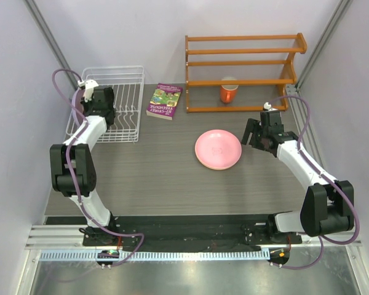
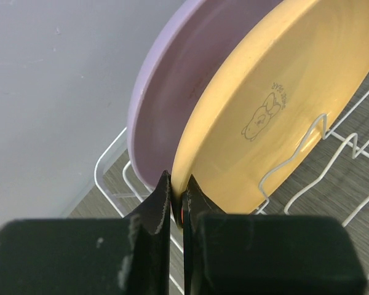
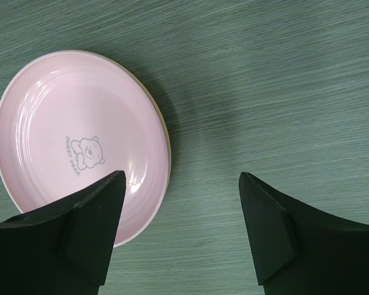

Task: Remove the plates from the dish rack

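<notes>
The white wire dish rack [image 1: 126,104] stands at the back left. In the left wrist view a yellow-orange plate [image 2: 277,110] and a lavender plate [image 2: 172,92] stand upright in the rack [image 2: 111,172]. My left gripper [image 2: 178,196] is shut on the yellow-orange plate's rim, one finger on each side. In the top view the left gripper [image 1: 89,98] is over the rack's left side and hides the yellow-orange plate and part of the lavender one. A pink plate [image 1: 218,149] lies flat on the table. My right gripper [image 3: 181,178] is open and empty, just right of the pink plate [image 3: 61,135], also in the top view [image 1: 258,138].
An orange wooden shelf [image 1: 243,67] stands at the back right with an orange mug [image 1: 229,92] under it. A book [image 1: 165,101] lies between the rack and the shelf. Walls close in on the left, back and right.
</notes>
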Controlling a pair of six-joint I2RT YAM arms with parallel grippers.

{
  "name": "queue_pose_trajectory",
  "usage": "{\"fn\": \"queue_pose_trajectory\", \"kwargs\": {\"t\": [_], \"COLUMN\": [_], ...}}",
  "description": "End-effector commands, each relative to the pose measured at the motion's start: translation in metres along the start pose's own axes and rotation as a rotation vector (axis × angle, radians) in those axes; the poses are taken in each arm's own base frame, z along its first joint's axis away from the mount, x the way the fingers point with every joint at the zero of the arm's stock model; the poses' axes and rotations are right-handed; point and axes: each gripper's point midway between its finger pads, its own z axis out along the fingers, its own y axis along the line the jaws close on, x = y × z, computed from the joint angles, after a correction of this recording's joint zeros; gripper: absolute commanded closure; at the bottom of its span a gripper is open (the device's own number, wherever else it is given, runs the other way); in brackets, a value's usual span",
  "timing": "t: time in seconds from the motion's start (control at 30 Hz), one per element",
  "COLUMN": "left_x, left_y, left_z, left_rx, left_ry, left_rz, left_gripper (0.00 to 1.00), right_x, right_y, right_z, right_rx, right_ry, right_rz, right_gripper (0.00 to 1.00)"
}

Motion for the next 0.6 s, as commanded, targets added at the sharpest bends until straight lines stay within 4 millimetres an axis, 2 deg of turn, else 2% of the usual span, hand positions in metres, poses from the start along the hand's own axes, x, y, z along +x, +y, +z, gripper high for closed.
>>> {"fn": "queue_pose_trajectory", "kwargs": {"t": [0.0,0.2,0.3,0.43,0.57], "left_x": [-0.067,-0.098,-0.112,-0.117,-0.117], "left_y": [0.027,0.053,0.059,0.067,0.069], "left_z": [-0.026,-0.055,-0.072,-0.087,-0.089], "left_rx": [-0.041,-0.124,-0.15,-0.164,-0.164], "left_ry": [-0.139,-0.229,-0.28,-0.307,-0.312], "left_rz": [-0.135,-0.111,-0.111,-0.104,-0.106], "left_gripper": [1.0,1.0,1.0,1.0,1.0], "right_x": [-0.009,-0.009,-0.009,-0.012,-0.013], "right_y": [0.004,0.006,0.007,0.008,0.007], "right_z": [-0.002,-0.003,-0.005,-0.01,-0.015], "right_rx": [-0.026,-0.035,-0.043,-0.047,-0.049], "right_ry": [-0.035,-0.035,-0.038,-0.056,-0.069], "right_rz": [0.002,0.008,0.013,0.013,0.013], "right_gripper": [0.2,0.2,0.2,0.2,0.19]}}
